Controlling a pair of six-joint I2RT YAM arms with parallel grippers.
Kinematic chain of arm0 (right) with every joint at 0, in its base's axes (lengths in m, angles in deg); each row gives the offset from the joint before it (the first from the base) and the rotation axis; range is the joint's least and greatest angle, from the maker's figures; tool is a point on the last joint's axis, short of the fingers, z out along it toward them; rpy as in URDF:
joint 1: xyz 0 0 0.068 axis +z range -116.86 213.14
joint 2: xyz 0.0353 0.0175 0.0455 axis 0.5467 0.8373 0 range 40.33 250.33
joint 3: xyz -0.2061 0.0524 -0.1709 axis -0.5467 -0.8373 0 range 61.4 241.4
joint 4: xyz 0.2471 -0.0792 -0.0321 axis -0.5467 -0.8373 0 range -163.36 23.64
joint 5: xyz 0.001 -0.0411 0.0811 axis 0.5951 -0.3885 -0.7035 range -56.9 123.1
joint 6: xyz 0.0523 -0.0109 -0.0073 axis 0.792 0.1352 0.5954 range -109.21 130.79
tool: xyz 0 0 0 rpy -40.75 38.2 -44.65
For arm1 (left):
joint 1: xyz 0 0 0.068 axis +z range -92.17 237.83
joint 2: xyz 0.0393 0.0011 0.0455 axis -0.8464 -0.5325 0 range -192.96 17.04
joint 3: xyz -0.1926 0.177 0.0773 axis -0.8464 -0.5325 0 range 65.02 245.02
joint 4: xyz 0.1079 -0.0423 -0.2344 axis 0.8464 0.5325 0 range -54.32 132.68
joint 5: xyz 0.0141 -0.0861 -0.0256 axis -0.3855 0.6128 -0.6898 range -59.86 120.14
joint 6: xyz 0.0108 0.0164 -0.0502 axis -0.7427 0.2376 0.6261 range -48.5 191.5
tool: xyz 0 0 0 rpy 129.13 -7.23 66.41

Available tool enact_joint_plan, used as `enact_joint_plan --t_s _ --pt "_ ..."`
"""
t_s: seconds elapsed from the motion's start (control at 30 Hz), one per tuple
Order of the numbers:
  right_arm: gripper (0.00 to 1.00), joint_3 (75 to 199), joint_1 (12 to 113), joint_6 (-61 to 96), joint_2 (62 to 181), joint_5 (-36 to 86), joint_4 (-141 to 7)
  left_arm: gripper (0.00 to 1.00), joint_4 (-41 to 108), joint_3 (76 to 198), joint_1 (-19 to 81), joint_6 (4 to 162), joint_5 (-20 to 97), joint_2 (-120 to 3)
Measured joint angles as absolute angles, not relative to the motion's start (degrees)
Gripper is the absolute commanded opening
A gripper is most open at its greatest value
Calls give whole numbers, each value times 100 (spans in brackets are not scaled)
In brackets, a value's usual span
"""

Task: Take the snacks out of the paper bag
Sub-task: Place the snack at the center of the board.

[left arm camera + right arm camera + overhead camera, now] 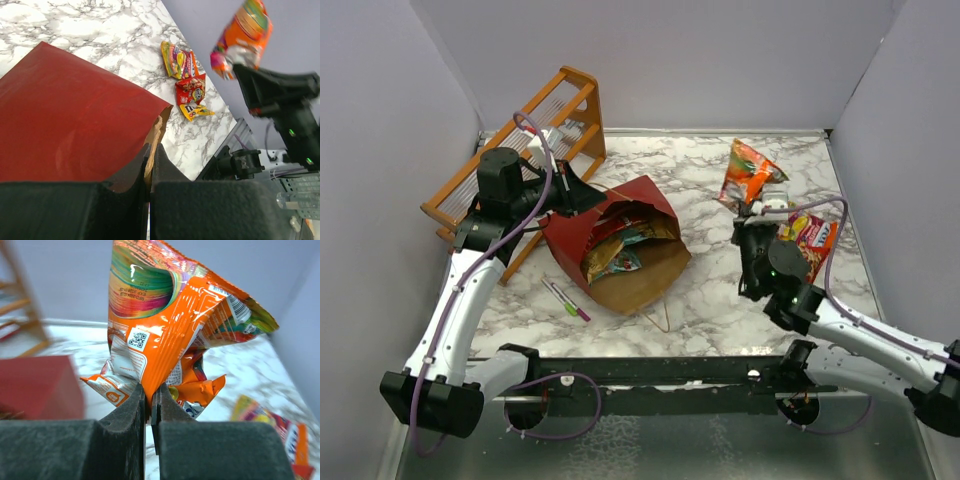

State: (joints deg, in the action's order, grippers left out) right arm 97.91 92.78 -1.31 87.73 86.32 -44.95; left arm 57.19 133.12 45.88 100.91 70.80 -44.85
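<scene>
The dark red paper bag (pixel 645 195) lies on its side, its brown mouth open toward the front. Several snacks (pixel 617 252) show inside it. My left gripper (pixel 582 193) is shut on one of the bag's handles; in the left wrist view the tan paper handle (pixel 156 131) sits pinched in my left gripper (pixel 151 146). My right gripper (pixel 760 208) is shut on an orange snack packet (pixel 749 172), held up in the air at the right. In the right wrist view that packet (pixel 165 315) rises from between my right gripper's (pixel 151 388) fingers. A few more snacks (pixel 811 240) lie on the table beside it.
An orange wooden rack (pixel 525 140) stands at the back left, right behind my left arm. A green marker and a pink marker (pixel 566 299) lie in front of the bag. One tan bag handle (pixel 660 318) trails on the marble table (pixel 690 160). Grey walls close in three sides.
</scene>
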Motion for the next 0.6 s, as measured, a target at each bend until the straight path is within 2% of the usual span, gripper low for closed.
enact_joint_plan --t_s 0.2,0.3,0.6 --pt "1 10327 6414 1473 9822 8144 -5241 0 5711 13312 4588 10093 7082 -4525" --pt "1 11144 5156 2389 11015 7502 -5649 0 5695 13312 4588 10095 7087 -4568" --pt "1 13094 3612 3469 14180 6048 -6493 0 5652 13312 4588 10098 7174 -4599"
